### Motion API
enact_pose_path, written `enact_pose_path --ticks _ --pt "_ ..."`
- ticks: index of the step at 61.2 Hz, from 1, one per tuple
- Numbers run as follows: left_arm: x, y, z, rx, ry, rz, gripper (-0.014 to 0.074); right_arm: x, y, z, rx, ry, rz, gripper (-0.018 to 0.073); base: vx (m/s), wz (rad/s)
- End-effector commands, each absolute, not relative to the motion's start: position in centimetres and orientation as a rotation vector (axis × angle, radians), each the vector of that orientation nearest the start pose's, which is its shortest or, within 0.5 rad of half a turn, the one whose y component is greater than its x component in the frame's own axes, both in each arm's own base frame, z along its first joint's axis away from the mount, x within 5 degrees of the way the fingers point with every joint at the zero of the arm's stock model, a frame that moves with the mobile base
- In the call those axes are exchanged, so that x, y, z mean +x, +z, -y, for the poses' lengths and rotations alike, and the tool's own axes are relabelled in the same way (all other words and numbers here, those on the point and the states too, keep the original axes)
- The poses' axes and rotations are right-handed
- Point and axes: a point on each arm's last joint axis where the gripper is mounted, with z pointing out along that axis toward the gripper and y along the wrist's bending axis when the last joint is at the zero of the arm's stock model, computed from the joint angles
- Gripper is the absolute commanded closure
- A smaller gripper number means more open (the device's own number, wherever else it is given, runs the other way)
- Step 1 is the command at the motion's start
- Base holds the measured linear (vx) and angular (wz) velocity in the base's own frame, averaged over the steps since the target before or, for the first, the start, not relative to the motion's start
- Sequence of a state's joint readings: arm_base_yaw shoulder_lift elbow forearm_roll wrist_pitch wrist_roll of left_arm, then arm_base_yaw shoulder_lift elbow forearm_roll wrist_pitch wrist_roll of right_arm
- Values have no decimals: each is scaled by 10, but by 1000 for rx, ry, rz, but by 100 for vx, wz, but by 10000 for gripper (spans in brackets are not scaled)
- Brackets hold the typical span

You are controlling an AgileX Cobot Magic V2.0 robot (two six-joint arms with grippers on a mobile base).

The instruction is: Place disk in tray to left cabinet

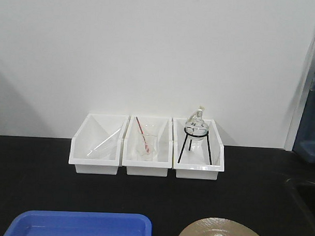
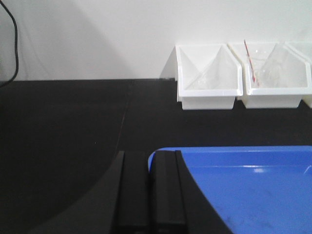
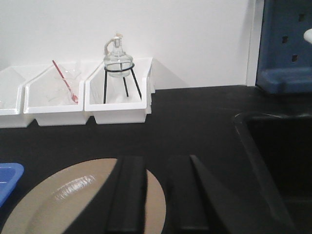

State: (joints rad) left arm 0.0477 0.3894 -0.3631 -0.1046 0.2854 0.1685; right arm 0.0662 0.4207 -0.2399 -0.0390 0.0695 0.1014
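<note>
Located disk flat on black desk, just right of blue tray, not in it. Found right pincer slightly spread above disk's rim. Found left pincer in the air, well above tray, fingers nearly together; pinching nothing.

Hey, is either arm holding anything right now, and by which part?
Neither: the left gripper is in the air, well above the tray, the right gripper over the disk rim, and both are empty.
</note>
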Motion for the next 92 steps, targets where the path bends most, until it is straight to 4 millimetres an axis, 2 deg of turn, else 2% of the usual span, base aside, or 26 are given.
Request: enact_pose_path --ticks 1,8,15,23,31,39,50,54,60,66,77,92 --pt "97 296 -3 30 65 -1719 426 109 274 -7 -9 87 -1635 157 0 0" --pt "99 295 -3 30 65 -1729 288 119 269 -7 -11 86 -1677 -20 0 0" --pt "99 295 -3 30 64 -1730 208 125 258 -8 87 156 -1785 -97 0 0" --pt "99 295 -3 30 65 -1727 185 135 247 -11 353 340 -1998 -92 0 0" --pt "99 295 -3 30 65 -1727 185 157 254 -13 564 469 -2005 -88 0 0" --pt "99 295 -3 30 65 -1727 185 191 256 -15 613 465 -2069 -82 0 0" --pt "99 295 -3 30 65 -1727 185 241 239 -19 671 434 -2245 -62 0 0" --pt "99 295 -3 30 65 -1727 185 256 230 -15 745 426 -2331 -57 0 0" --pt "99 295 -3 30 65 -1727 185 273 217 2 863 403 -2428 -46 0 0" --pt "99 295 -3 30 65 -1727 185 287 210 13 784 385 -2528 -22 0 0" --pt "99 295 -3 30 65 -1726 185 303 193 7 485 457 -2655 3 0 0" --pt "99 295 -3 30 65 -1726 185 312 165 0 405 570 -2709 6 0 0"
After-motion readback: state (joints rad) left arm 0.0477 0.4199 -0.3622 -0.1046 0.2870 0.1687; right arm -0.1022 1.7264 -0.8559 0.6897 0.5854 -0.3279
